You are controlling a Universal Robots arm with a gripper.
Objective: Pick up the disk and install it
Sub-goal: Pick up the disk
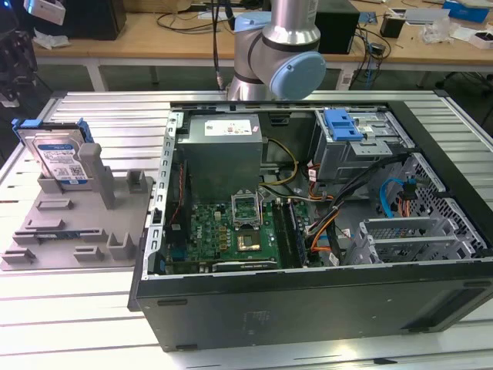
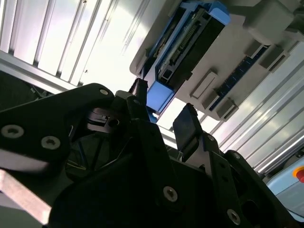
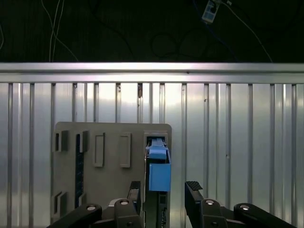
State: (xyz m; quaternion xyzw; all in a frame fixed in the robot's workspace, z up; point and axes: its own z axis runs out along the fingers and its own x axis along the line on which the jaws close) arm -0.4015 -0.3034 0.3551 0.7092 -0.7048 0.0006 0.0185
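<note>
One disk [image 1: 60, 158], white-and-blue label, print unreadable, standing in grey holder [image 1: 69, 231], end effector [image 3: 164, 190] released and empty

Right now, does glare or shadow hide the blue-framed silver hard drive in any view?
Second wrist view: the slotted aluminium table is blown out white and the black gripper is a dark silhouette, but the blue-framed silver hard drive reads fine. First wrist view and exterior view: even light, no glare on it.

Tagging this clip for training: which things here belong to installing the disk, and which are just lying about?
Job: disk, pincer, grey holder, open computer, drive cage.
Lying about: blue box, black box, wooden bench behind.
</note>
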